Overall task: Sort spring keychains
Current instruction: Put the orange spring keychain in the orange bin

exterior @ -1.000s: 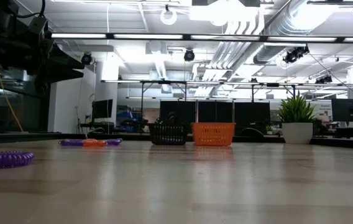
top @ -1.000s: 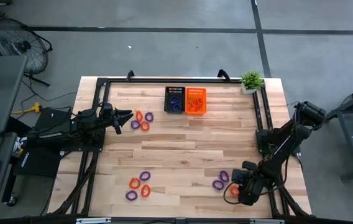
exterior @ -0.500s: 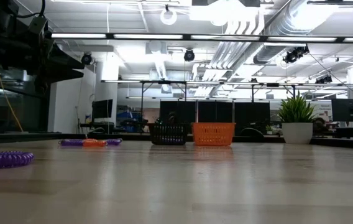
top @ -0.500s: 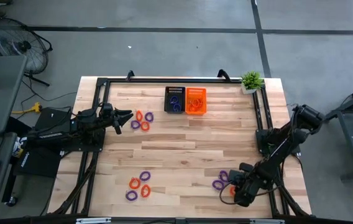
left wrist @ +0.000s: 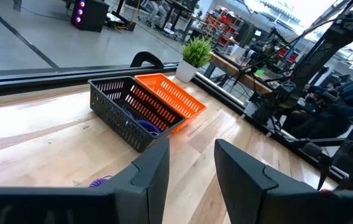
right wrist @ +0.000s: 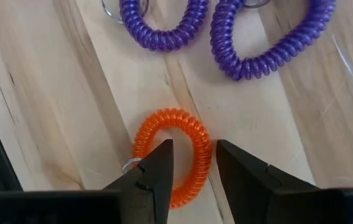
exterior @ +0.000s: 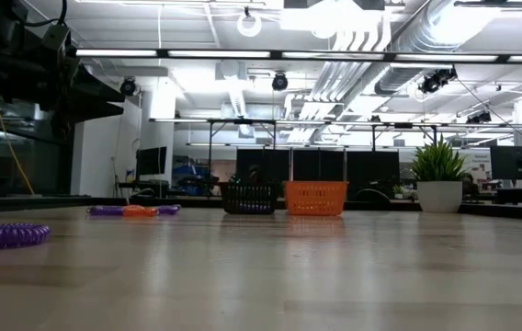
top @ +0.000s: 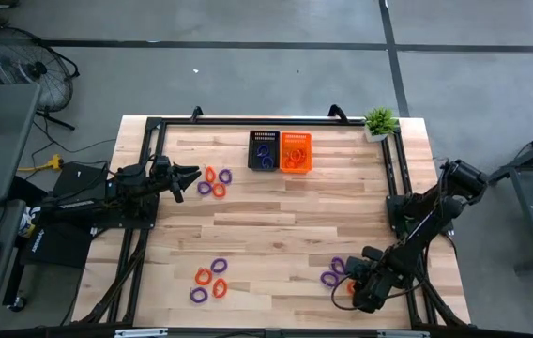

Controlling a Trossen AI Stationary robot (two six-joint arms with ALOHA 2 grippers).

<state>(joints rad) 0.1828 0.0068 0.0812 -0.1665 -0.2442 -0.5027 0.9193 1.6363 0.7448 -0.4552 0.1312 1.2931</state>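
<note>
Industrial lab or workshop: exposed ceiling ducts (exterior: 371, 28), strip lights, concrete floor (top: 248, 84), workbenches beyond.

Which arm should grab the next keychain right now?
Right. The right gripper is open with its fingers straddling an orange keychain. The left gripper is open beside its cluster, over none.

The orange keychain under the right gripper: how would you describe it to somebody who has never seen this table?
Go to the wooden table's near right corner, where the right gripper hangs low. Three coiled rings lie there. The orange keychain lies between the open gripper fingers, beside two purple keychains; it is the only orange ring of the three.
</note>
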